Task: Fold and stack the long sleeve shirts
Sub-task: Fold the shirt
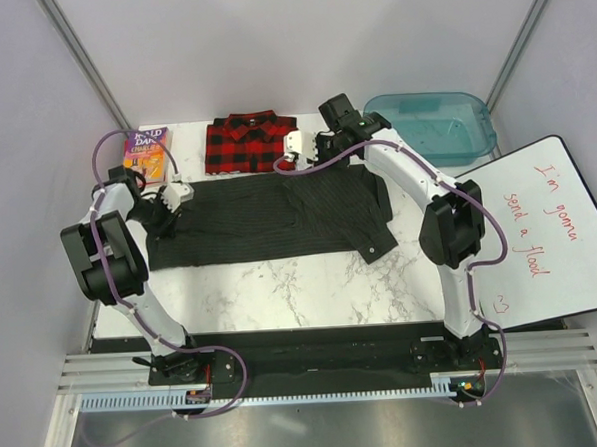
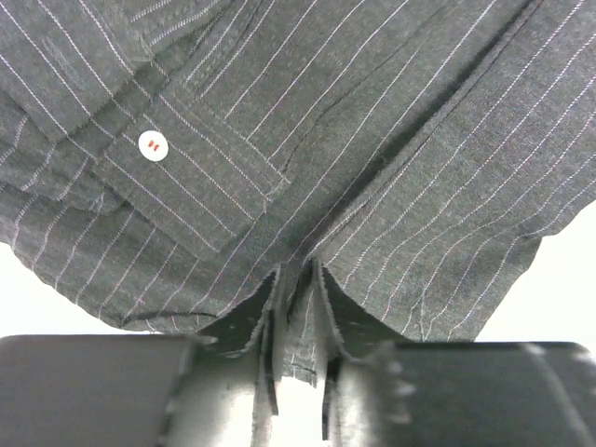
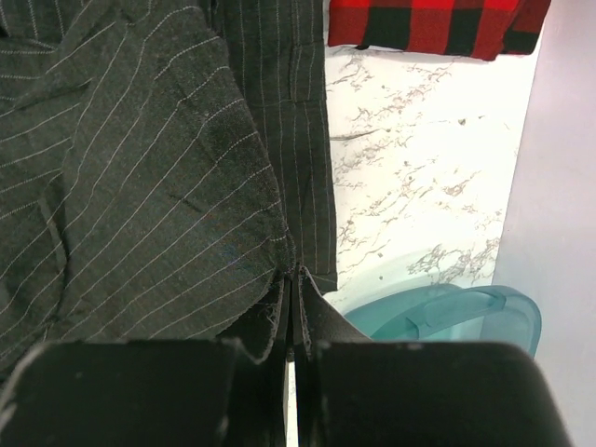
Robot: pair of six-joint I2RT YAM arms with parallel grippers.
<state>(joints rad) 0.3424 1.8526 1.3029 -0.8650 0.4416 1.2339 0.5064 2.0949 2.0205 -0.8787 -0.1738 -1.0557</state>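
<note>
The pinstriped shirt (image 1: 268, 220) lies mid-bench (image 1: 282, 284), with the plaid shirt (image 1: 249, 143) folded at 12 o'clock. The right claw (image 3: 291, 279) pinches the pinstriped hem at 1 o'clock. The left claw (image 2: 296, 279), at 9 o'clock, sits slightly parted around cloth, and I cannot tell if it grips. Lay both edges level before releasing.

Paperback book (image 1: 147, 154), orange and purple cover, flat on bench (image 1: 282, 284), just beyond left pincer (image 1: 172, 205), near far-left corner. Translucent teal bin (image 1: 434, 126) right of right pincer (image 1: 290, 156), near it, at far-right corner. Whiteboard (image 1: 549, 230) tilted at bench's right edge, well apart from right pincer, right and nearward of it; red handwriting: "I'm gonna send a flood". Bench top white marble pattern, grey veins.
</note>
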